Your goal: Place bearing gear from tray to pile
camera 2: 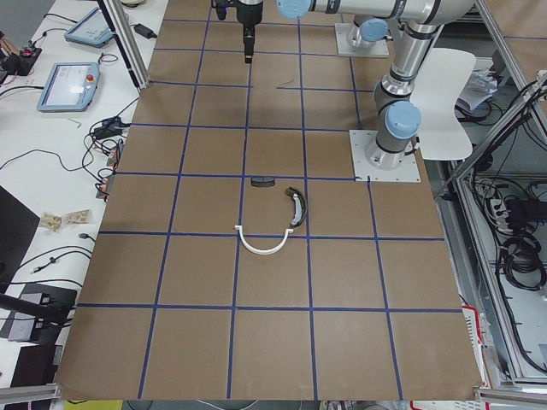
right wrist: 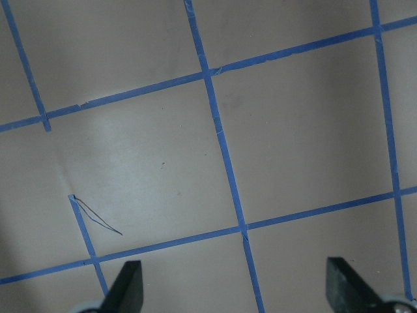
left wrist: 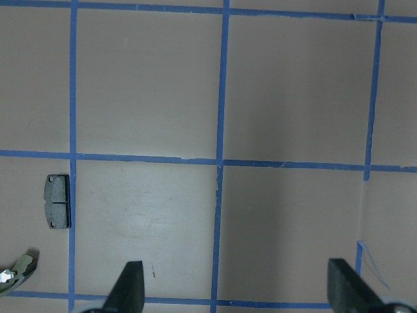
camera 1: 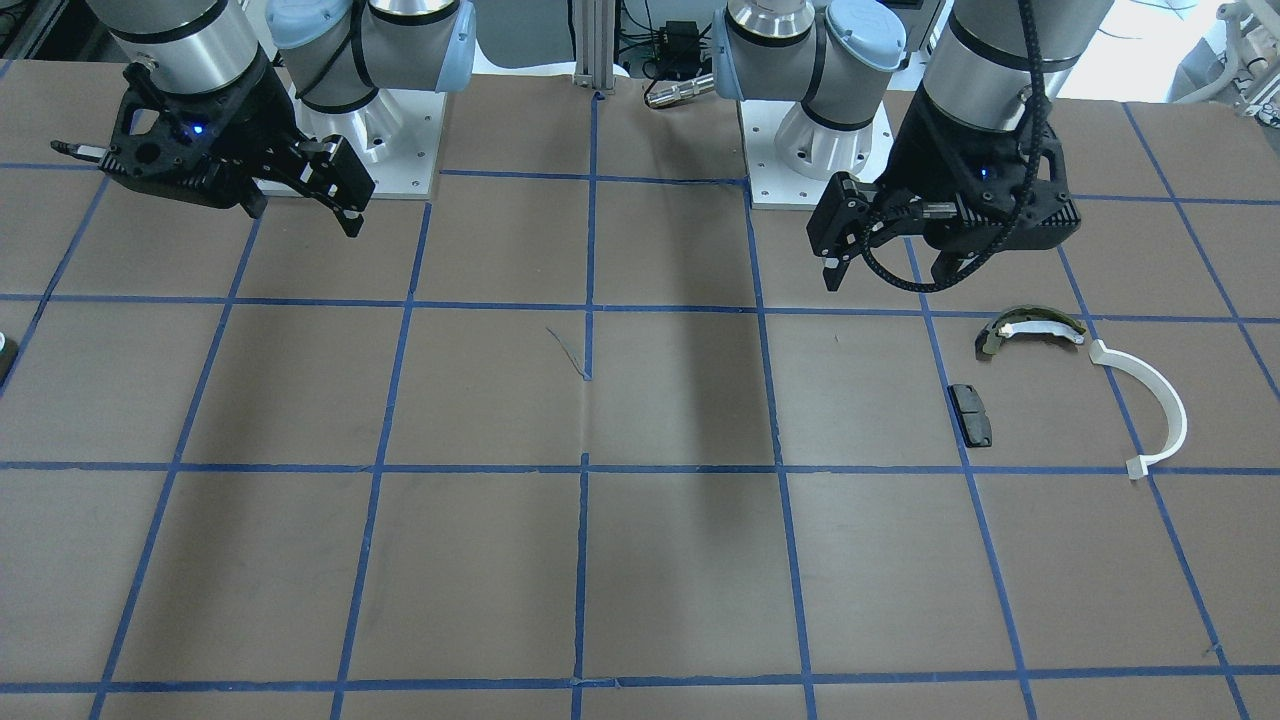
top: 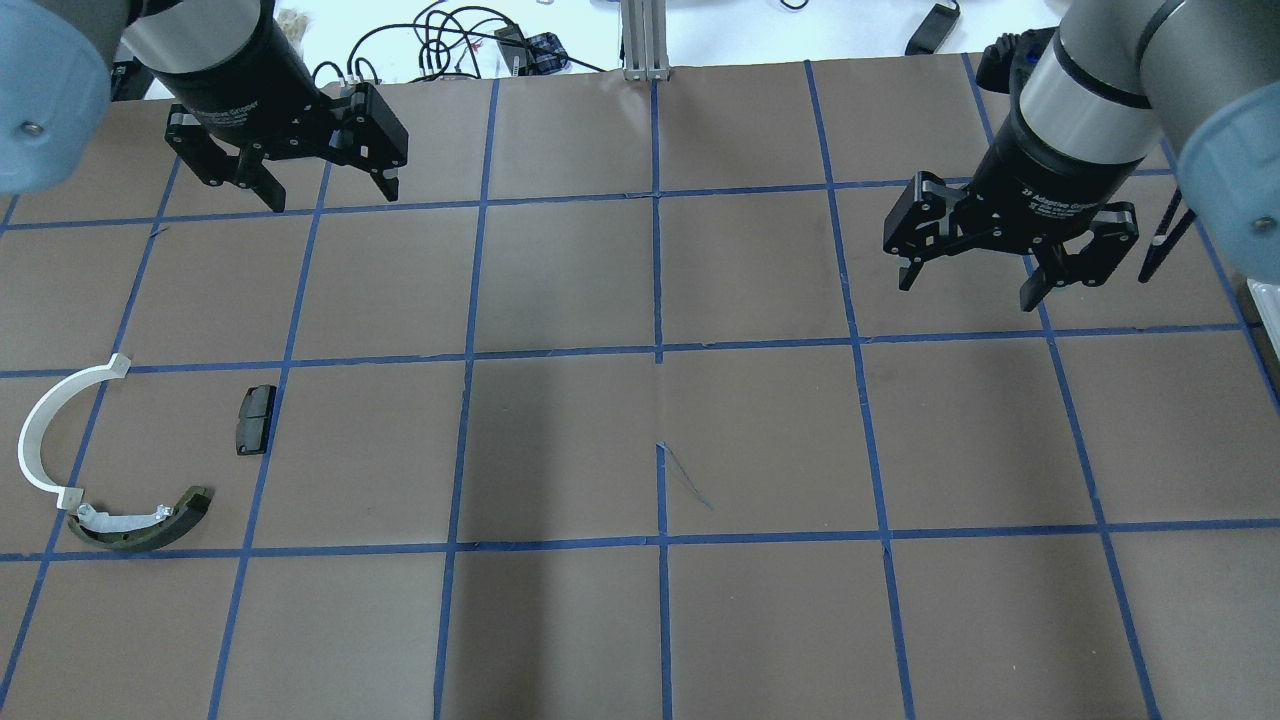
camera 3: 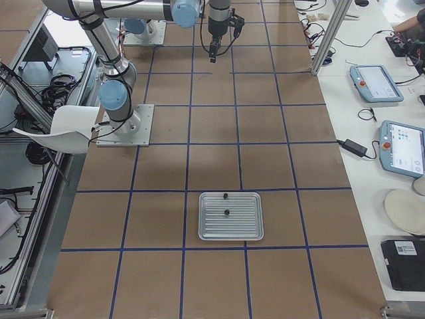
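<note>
We make out two small dark parts [camera 3: 226, 212] on the ribbed metal tray [camera 3: 249, 227], one near its middle and one by its far rim. They are too small for us to tell which is the bearing gear, though it is probably one of them. The tray lies flat on the table [top: 760, 440] toward the robot's right end and shows whole only in the exterior right view.

The pile lies well apart from it, on the robot's left side. It is made up of a white curved arc [top: 30, 435], an olive-dark brake shoe [top: 135, 540] just beside one end of the arc, and a small black pad [top: 255, 418] a little apart from both.

We see the left gripper [top: 330, 190] hanging above the table beyond the pile, with its jaws spread and nothing between them. The right gripper [top: 968, 285] hangs over bare taped squares on the other side, likewise spread and empty. In each wrist view we find only table and blue tape between the fingers [left wrist: 130, 290].
</note>
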Available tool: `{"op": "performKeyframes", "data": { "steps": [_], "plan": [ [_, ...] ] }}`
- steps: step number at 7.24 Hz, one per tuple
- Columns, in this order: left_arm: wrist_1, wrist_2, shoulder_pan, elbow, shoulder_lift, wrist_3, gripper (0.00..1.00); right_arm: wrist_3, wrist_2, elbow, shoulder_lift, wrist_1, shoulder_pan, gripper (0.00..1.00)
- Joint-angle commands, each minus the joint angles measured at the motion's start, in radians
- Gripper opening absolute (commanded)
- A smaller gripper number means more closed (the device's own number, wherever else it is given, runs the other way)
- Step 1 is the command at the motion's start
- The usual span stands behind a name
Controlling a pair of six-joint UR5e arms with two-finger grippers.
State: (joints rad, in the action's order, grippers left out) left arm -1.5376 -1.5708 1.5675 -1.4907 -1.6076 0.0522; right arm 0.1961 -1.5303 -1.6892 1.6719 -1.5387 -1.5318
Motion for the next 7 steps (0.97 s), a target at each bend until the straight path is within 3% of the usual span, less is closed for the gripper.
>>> {"op": "performKeyframes", "data": {
  "steps": [1,7],
  "plan": [
    [0.001,0.000,0.000,0.000,0.000,0.001,1.00,-0.001,-0.002,-0.006,0.000,-0.001,0.001,1.00],
    [-0.001,0.000,-0.003,-0.002,0.002,-0.002,1.00,-0.015,0.002,-0.001,-0.006,-0.021,0.002,1.00]
  ]
}}
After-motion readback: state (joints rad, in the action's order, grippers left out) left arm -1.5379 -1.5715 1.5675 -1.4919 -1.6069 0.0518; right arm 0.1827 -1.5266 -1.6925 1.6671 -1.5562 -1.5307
